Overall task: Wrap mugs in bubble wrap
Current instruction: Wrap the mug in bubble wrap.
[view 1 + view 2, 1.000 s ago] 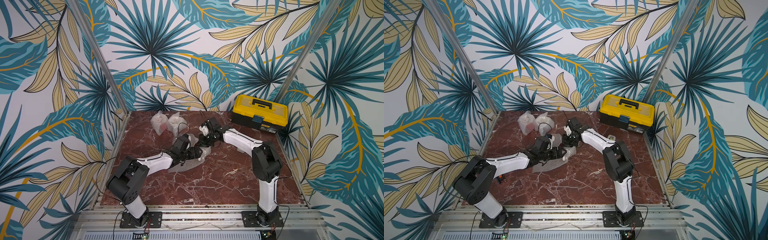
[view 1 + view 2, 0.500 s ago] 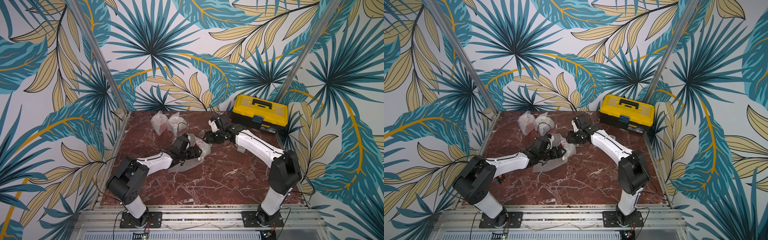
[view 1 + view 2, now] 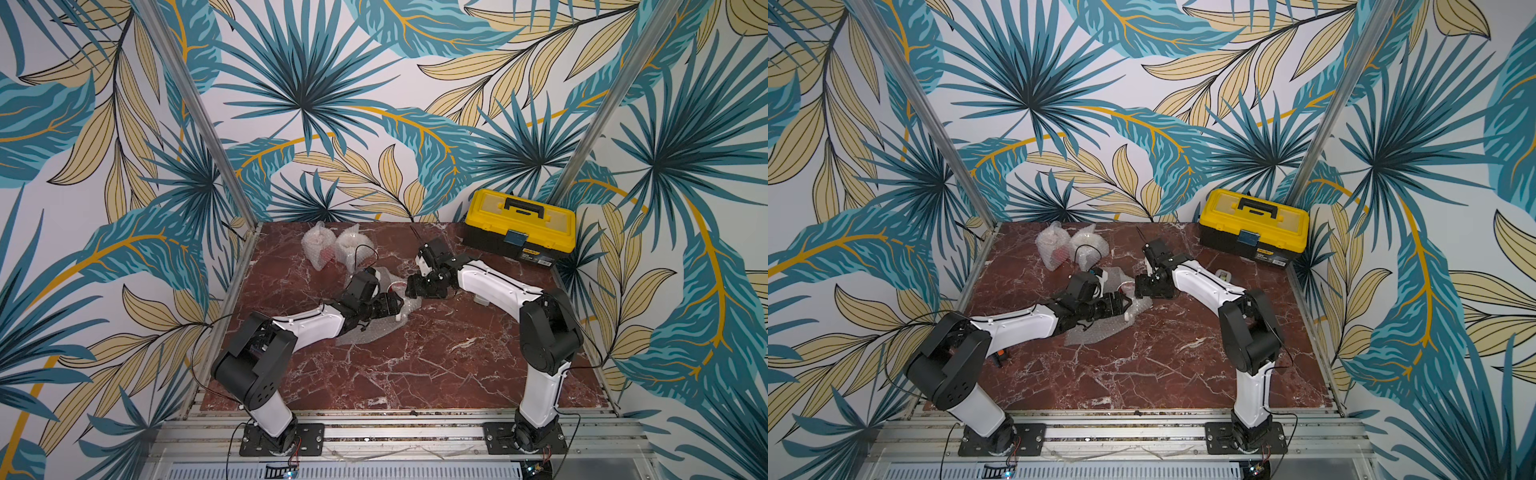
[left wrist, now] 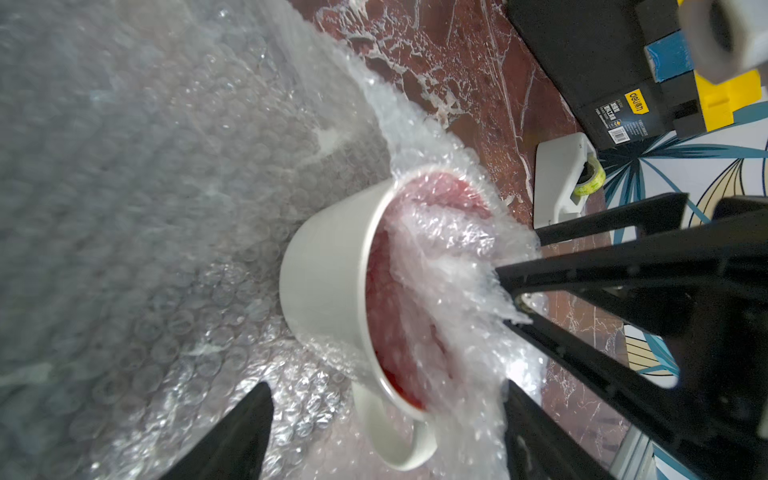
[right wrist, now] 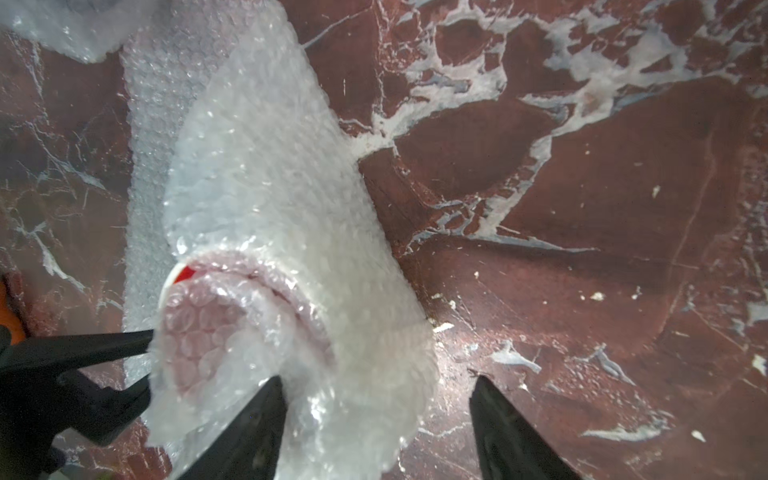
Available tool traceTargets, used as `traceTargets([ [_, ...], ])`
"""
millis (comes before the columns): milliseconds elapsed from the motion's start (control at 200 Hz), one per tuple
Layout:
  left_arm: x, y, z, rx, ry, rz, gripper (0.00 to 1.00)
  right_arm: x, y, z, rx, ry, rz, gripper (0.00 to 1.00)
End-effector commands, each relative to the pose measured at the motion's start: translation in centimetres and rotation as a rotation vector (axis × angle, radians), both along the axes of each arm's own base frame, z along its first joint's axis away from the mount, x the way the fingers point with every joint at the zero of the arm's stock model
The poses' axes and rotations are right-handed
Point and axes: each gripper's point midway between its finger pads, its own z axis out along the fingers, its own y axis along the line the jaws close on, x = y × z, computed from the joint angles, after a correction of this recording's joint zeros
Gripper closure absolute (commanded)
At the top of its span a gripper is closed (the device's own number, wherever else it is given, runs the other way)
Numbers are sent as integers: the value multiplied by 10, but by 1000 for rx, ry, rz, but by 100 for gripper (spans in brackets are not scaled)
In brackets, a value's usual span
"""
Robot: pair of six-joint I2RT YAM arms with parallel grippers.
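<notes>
bubble wrap (image 5: 282, 232) rolled round mug (image 5: 183, 274), lying on marble tabletop (image 5: 582, 208) | red sliver at rim | right gripper (image 5: 376, 382) jaws spread, one finger against wrap | left gripper (image 5: 147, 359) tips at stuffed mouth

Between the jaws of the left gripper (image 4: 386, 388), the white mug (image 4: 328, 266) is lying on its side and taking most of the gap, with bubble wrap (image 4: 449, 257) bulging from its mouth. The right gripper (image 5: 377, 381) is crowding that mouth side; farther off there, the tape dispenser (image 4: 559, 178) and the toolbox (image 4: 602, 62) are standing. Between the right jaws, wrap is filling the part beside one jaw; beside the other jaw and outside it, the surface (image 5: 582, 208) is lying bare.
</notes>
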Motion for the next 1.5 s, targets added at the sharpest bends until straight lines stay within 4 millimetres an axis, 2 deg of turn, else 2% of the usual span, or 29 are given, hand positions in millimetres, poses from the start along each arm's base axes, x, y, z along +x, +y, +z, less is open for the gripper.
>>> traceTargets([
  [0, 1, 13, 11, 15, -24, 43, 15, -9, 0, -17, -27, 69, 33, 21],
  [155, -7, 18, 26, -2, -56, 45, 12, -11, -2, -30, -53, 106, 37, 16],
  [295, -17, 10, 23, 9, -55, 2, 10, -11, -1, -37, -62, 127, 38, 16],
  [541, -31, -11, 22, 72, -77, -80, 25, -12, -1, -40, -65, 143, 36, 16],
  [676, -31, -17, 22, 149, -88, -103, 32, -12, -1, -42, -66, 150, 35, 16],
  [981, -31, -31, 22, 187, -95, -143, 61, -13, -2, -45, -73, 156, 36, 16],
  [1132, -32, -23, 28, 201, -105, -118, 73, -13, -3, -47, -82, 158, 34, 16],
  [1272, -37, -9, 30, 223, -109, -74, 80, -12, -3, -47, -86, 157, 35, 16],
  [1492, -39, 16, 14, 272, -65, 33, 80, -12, -4, -47, -95, 160, 38, 16],
])
